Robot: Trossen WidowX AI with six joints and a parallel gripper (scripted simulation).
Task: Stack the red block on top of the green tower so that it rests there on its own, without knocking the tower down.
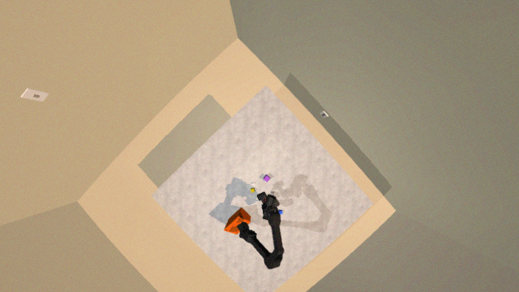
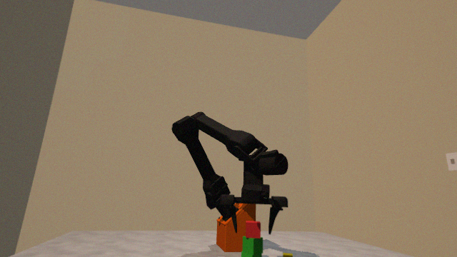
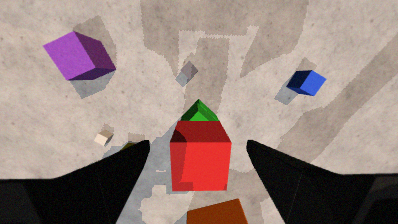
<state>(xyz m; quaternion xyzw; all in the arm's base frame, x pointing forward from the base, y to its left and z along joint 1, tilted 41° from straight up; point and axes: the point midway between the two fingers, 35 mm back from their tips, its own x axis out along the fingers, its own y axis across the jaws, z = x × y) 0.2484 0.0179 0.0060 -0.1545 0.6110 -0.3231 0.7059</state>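
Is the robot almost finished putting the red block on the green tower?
Nearly! The red block already sits on the green tower, which stands upright. The gripper is open, its fingers apart from the block on both sides. Left: lift away without bumping it.

this looks like a bare test room for a robot, not a home or a kitchen. the walls [image 2: 161,107] are plain tan with nothing hung on them but a small plate [image 2: 452,161]. in the middle is a pale, speckled grey worktop [image 1: 284,134]. a black robot arm [image 2: 214,143] stands on it on an orange base [image 2: 228,235]. small toy-like blocks in purple [image 3: 79,55], blue [image 3: 307,82], red [image 3: 200,156] and green [image 2: 252,246] sit on the worktop.
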